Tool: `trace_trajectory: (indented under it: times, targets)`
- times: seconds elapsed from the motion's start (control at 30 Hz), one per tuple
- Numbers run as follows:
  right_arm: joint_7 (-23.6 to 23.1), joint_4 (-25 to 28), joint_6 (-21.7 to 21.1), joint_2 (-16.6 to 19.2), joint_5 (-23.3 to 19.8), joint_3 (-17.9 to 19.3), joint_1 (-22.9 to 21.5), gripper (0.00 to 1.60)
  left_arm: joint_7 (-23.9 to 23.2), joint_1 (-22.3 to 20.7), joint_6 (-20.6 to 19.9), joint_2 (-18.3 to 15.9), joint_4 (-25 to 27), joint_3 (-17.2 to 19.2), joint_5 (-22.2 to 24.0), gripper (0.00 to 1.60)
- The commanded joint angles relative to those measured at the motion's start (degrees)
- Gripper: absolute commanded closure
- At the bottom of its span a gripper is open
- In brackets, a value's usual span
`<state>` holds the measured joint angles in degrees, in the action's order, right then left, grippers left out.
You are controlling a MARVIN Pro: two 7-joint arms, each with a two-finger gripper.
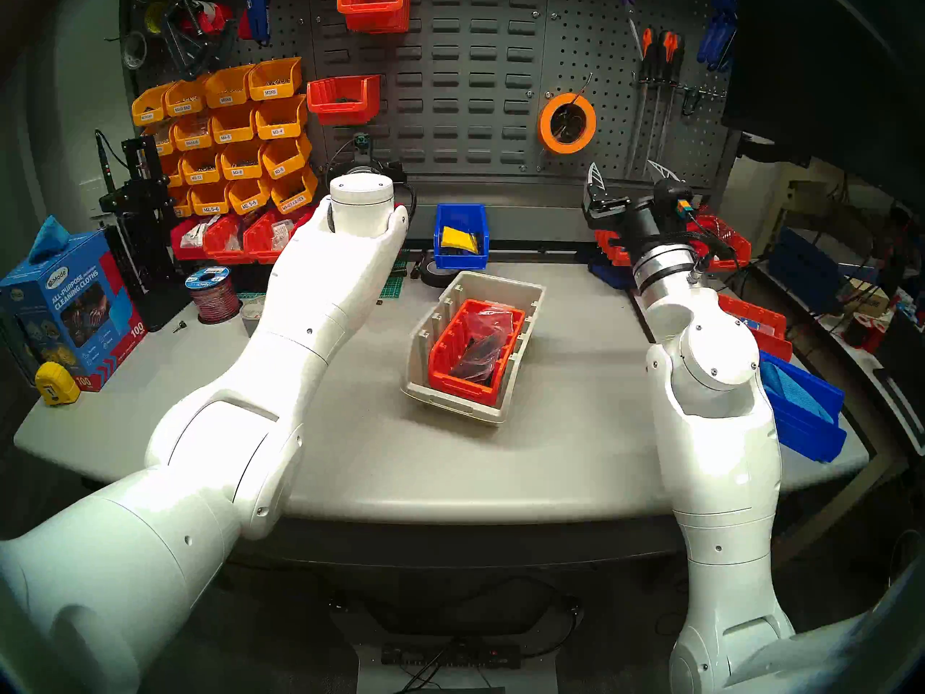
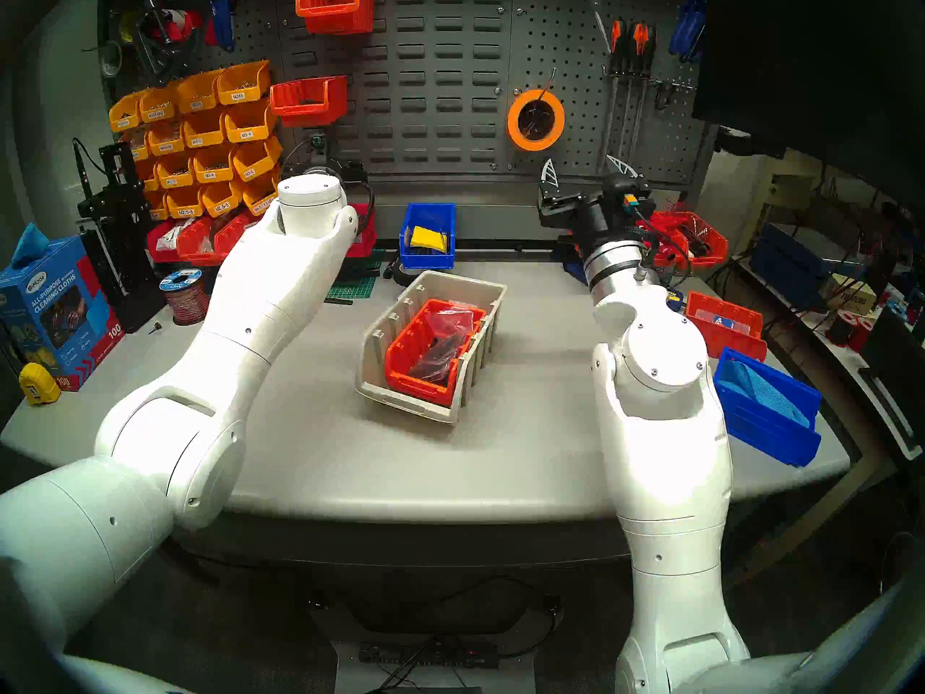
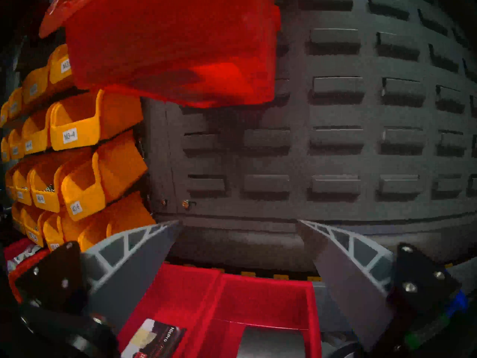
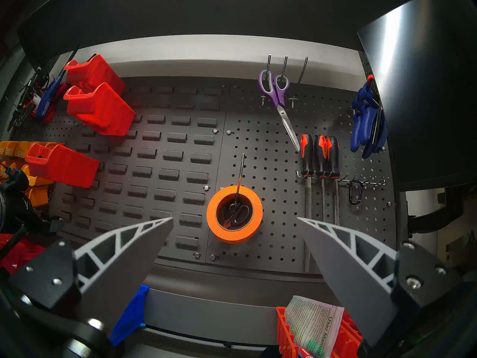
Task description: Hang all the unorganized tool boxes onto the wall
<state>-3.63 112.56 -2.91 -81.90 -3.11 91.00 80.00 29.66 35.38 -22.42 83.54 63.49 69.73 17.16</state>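
The beige bin sits mid-frame on the bench, a red-orange bin nested inside; stiff, light plastic, best gripped by a rim. The blue bin waits behind. Both grippers' fingers are spread wide, empty, near the wall.

Left wrist view dim, blurry; arms overexposed; fisheye edges dark w/ distortion.

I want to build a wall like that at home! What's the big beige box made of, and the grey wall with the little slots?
The beige box looks like moulded plastic, matte, with ribbed sides and a thick rim. The grey wall looks like painted sheet metal, matte: its slots are punched outward and screws hold its corners. That is only how they look.
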Motion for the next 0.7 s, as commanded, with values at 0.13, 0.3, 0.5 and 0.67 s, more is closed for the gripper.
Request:
trace_trajectory:
  times: [0.13,0.3,0.5,0.67]
  targets:
    - [0.0,0.8,0.0,0.0,0.0,0.0,-0.2,0.0,3.1,0.3,4.1,-2.3,1.9,1.4,-1.9,0.0]
    - [0.0,0.8,0.0,0.0,0.0,0.0,-0.2,0.0,2.4,3.1,3.8,-3.7,4.9,3.0,-0.6,0.0]
    - [0.0,0.8,0.0,0.0,0.0,0.0,-0.2,0.0,1.2,5.6,4.7,-5.3,7.3,5.2,1.2,0.0]
    - [0.0,0.8,0.1,0.0,0.0,0.0,-0.2,0.0,-0.3,7.0,5.3,-6.9,8.0,7.0,2.6,0.0]
